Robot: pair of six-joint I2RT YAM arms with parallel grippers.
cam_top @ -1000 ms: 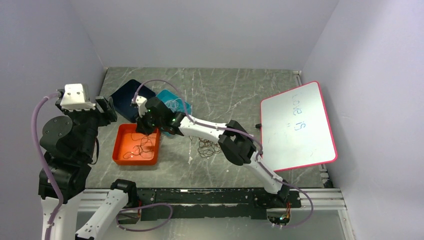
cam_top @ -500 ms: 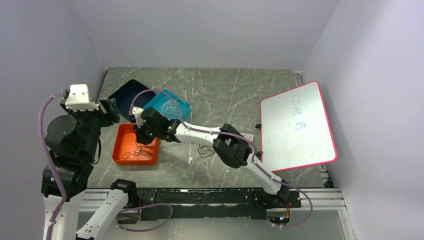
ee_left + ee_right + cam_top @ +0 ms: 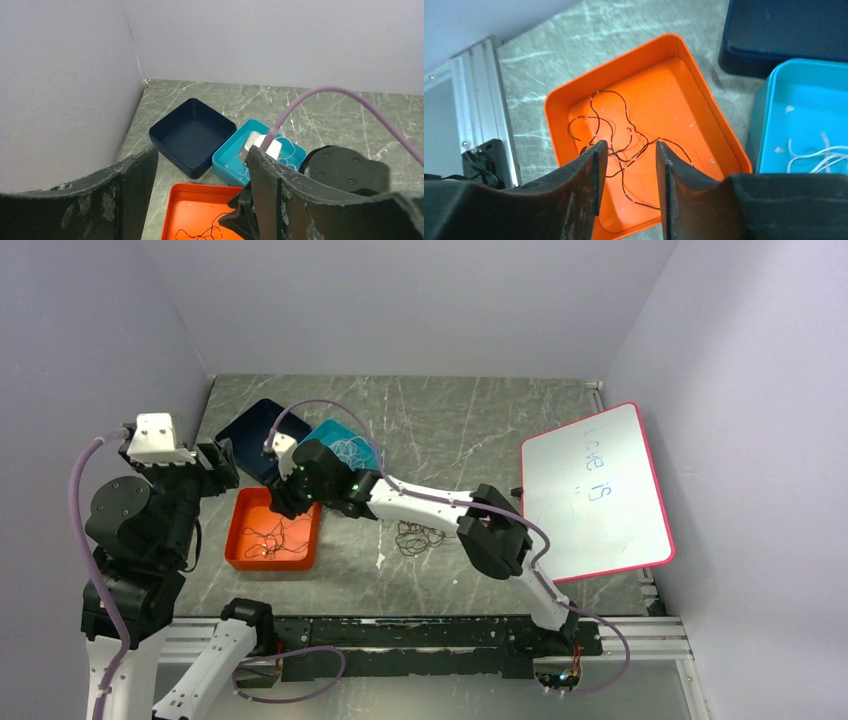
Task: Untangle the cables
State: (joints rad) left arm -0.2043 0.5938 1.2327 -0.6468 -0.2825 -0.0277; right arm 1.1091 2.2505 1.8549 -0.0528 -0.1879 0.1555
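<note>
Marble table [image 3: 470, 425], cable tangle [image 3: 418, 537] overhead only; wrist shows tray wires [image 3: 621, 150]

right gripper [image 3: 626, 150]: was shut, jaws now apart, lifted back | dark cables [image 3: 270, 538]: shifted within orange tray [image 3: 232, 536]

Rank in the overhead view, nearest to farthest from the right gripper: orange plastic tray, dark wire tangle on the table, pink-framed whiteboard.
1. Orange plastic tray, directly below the right gripper.
2. Dark wire tangle, on the table to its right.
3. Pink-framed whiteboard, far right edge.
</note>
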